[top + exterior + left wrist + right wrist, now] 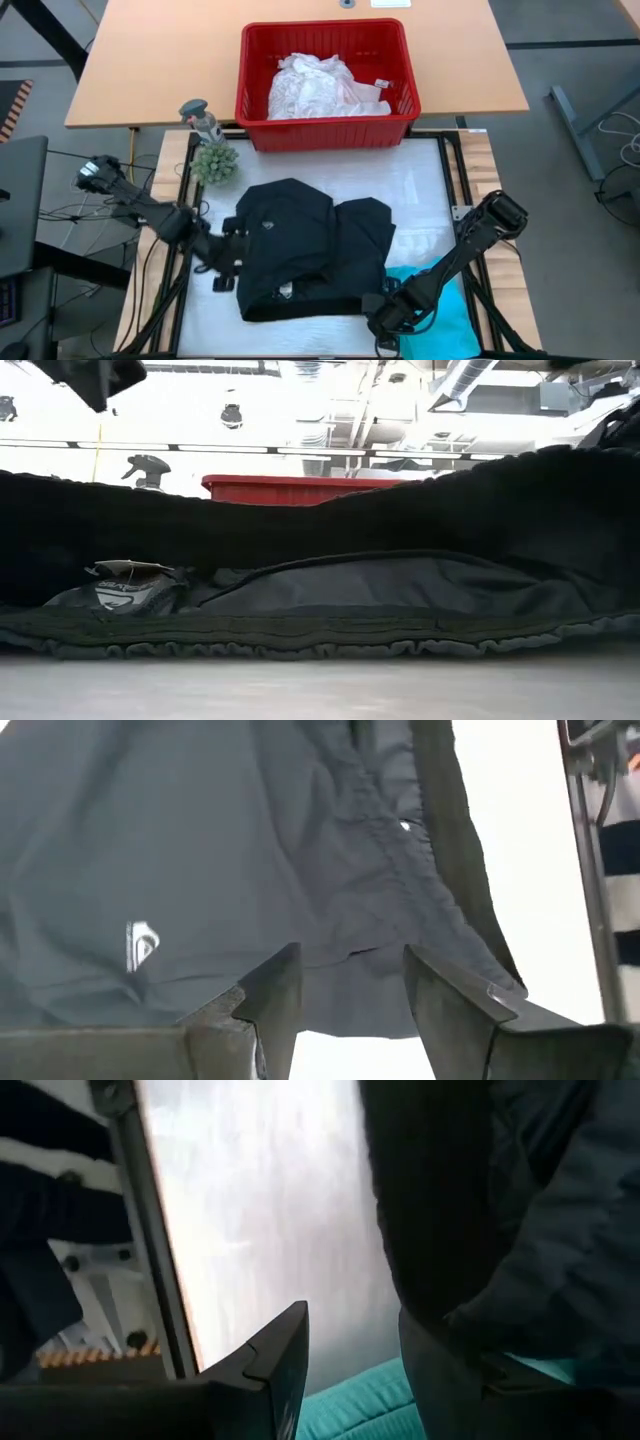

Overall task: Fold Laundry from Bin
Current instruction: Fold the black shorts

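Black garment (310,250) is lying at centre frame below the red bin (325,125); left gripper (232,262) is sitting parted at its left edge, right gripper (388,312) parted at its lower-right corner, over teal cloth (445,325)

Black garment (310,250) fills mat centre; bare mat (420,190) free btwn it & red bin (325,125). Teal cloth (440,320) blocks near-right corner, small plant (214,163) far-left

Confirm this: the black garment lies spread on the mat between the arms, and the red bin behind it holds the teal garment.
Wrong on one point. In the high view the bin holds the white lacy top; the teal garment lies on the mat beside the black garment.
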Motion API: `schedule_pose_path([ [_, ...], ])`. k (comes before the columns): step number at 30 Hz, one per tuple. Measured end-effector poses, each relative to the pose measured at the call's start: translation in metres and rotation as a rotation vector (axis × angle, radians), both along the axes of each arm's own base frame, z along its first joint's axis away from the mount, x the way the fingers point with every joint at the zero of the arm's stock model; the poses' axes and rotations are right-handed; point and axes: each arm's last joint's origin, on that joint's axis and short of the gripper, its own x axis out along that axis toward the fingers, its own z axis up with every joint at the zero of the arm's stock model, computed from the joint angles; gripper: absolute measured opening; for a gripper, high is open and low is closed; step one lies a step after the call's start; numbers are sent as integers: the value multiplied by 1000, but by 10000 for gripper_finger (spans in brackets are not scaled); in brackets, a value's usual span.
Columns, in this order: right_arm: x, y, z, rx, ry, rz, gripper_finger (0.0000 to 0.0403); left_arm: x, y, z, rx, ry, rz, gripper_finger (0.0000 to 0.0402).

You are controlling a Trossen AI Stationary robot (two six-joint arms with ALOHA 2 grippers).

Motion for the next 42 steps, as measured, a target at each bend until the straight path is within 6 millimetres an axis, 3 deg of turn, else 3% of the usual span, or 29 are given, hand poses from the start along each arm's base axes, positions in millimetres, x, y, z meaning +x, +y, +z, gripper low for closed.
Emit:
schedule_pose_path([
  [9,5,-13,-1,4,66,-81,180,5,-54,-19,-22,-67,-31,162],
  [18,6,-14,-1,-20,39,-109,180,28,-78,-51,-55,-45,61,162],
  [27,6,-14,-1,-29,33,-102,180,39,-85,-86,-22,74,135,162],
  [33,5,-13,-1,-28,32,-100,180,34,-75,-94,67,139,237,160],
  [36,6,-13,-1,-27,31,-101,180,33,-74,-94,82,157,228,130],
  [39,6,-12,2,-8,31,-120,180,34,-73,-95,69,180,206,55],
  [42,7,-11,20,35,-8,-131,180,34,-70,-90,44,206,217,11],
])
